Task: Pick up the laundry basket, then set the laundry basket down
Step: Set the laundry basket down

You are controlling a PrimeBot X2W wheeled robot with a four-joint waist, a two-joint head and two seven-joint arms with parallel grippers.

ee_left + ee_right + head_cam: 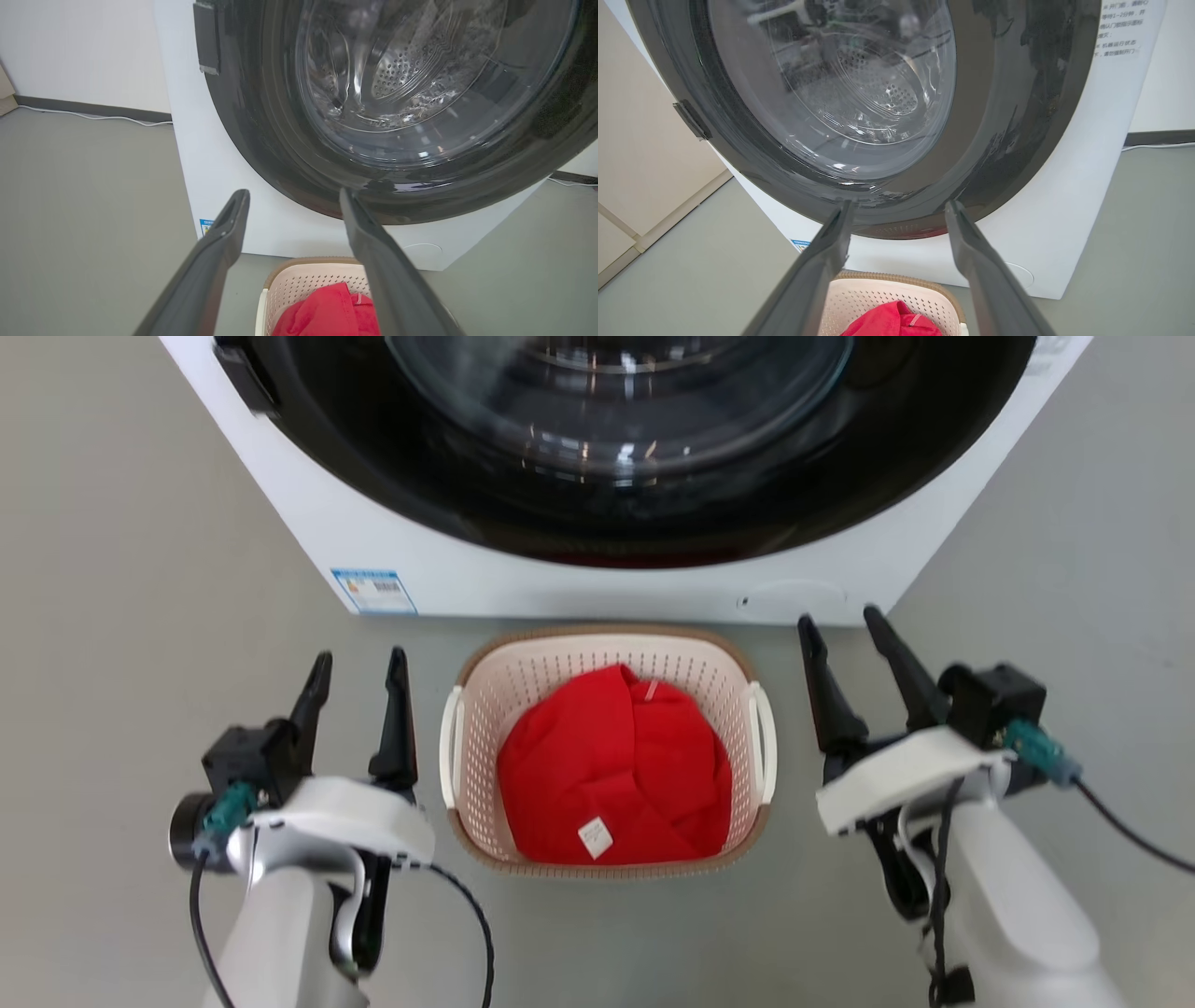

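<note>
On the left of the head view, the left gripper [360, 656] is hovering over the grey floor [112, 616], its two dark fingers standing apart with nothing between them. It is holding nothing and is sitting just beside the white handle [451, 747] on that side of the laundry basket [607, 636], with a narrow gap showing between them. In the left wrist view this gripper [294, 192] is pointing at the washing machine [219, 224], and the basket's rim [303, 260] is showing low between the spread fingers.

In the middle, the basket is sitting on the floor right in front of the machine's dark round door [616, 448], and it is carrying a crumpled red garment [616, 775] with a small white tag [595, 837].

On the right, the right gripper [838, 616] is also hanging spread and empty, near the basket's other handle [764, 742] but not touching it. In its own wrist view, its fingers [822, 266] are framing the basket [878, 298] below the door.
</note>
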